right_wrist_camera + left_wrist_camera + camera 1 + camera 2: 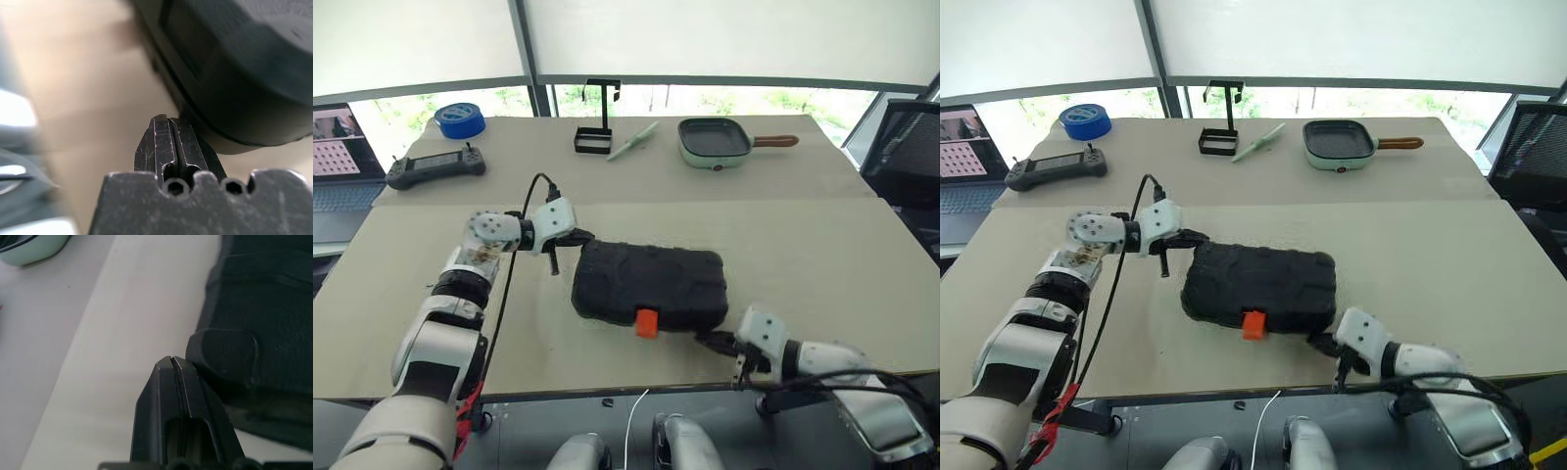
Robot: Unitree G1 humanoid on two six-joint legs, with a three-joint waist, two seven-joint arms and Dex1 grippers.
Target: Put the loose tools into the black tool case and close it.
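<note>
One black tool case (pixel 649 283) is lying shut mid-table, one orange latch (pixel 647 322) facing the near edge. Two grippers are flanking it, both clenched on nothing: left gripper (pixel 581 236) at its far-left corner, right gripper (pixel 713 342) at its near-right corner (whether touching, unclear).

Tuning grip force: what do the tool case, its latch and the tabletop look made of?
Black tool case: looks like hard moulded plastic, matte, pebbled texture with raised ribs and rounded corners. Orange latch: smooth plastic, apparently, glossier than the shell. Table: a flat, matte beige sheet, laminate or board; a seam runs across it. Can't tell further.
</note>
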